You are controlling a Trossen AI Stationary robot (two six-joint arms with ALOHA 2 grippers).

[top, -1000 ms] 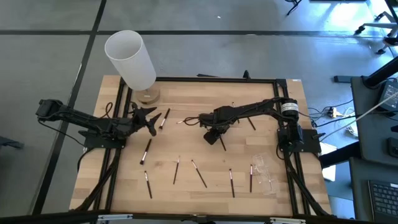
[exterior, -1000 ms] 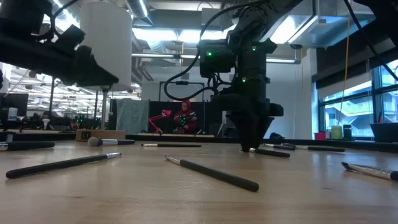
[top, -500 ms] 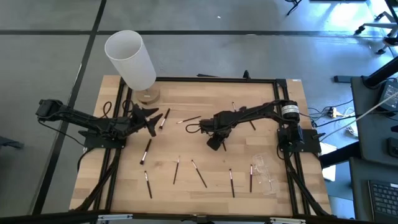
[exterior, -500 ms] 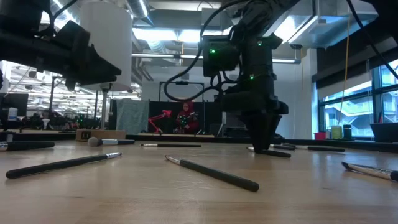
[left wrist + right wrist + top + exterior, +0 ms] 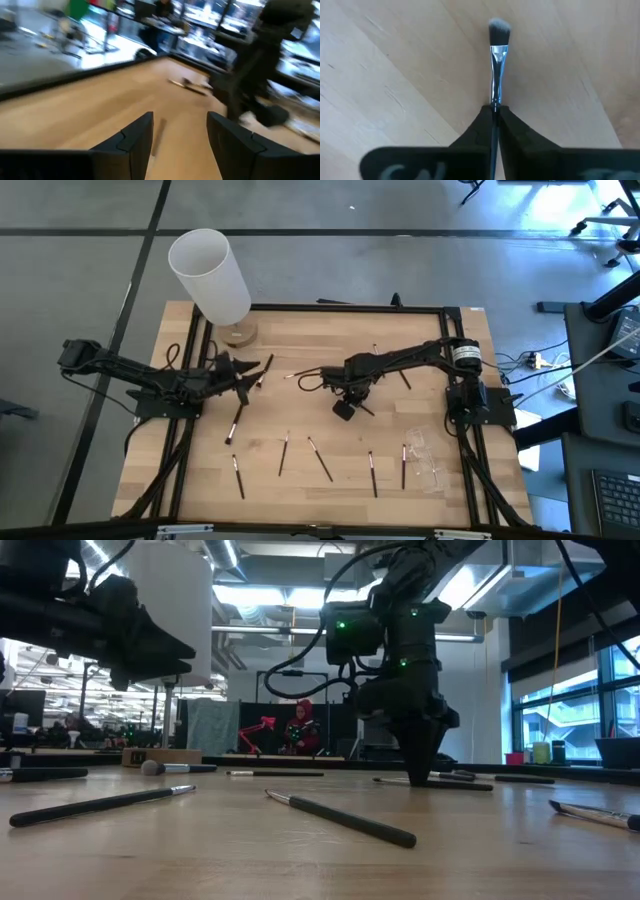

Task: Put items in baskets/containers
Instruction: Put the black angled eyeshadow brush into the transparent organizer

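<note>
While the right gripper is pinching one brush near the middle of the table, the step in hand looks like the carry to the clear container, which is sitting near the table's right front corner, well apart from the gripper. The right wrist view is showing the fingers closed tight on the dark handle, with the metal ferrule and pale bristles sticking out past the tips. Judging from that, the grip is sitting just behind the ferrule, so the brush could swing; the lift is probably best done slowly and level, clearing the loose brushes lying in a row between gripper and container. Since the container is nearly invisible but for glints, the release should be coming from directly above its opening, handle first if possible, to avoid knocking its wall. The left gripper is hovering beside another brush at the left of the table, near the white cylinder; its fingers are standing apart and holding nothing.
</note>
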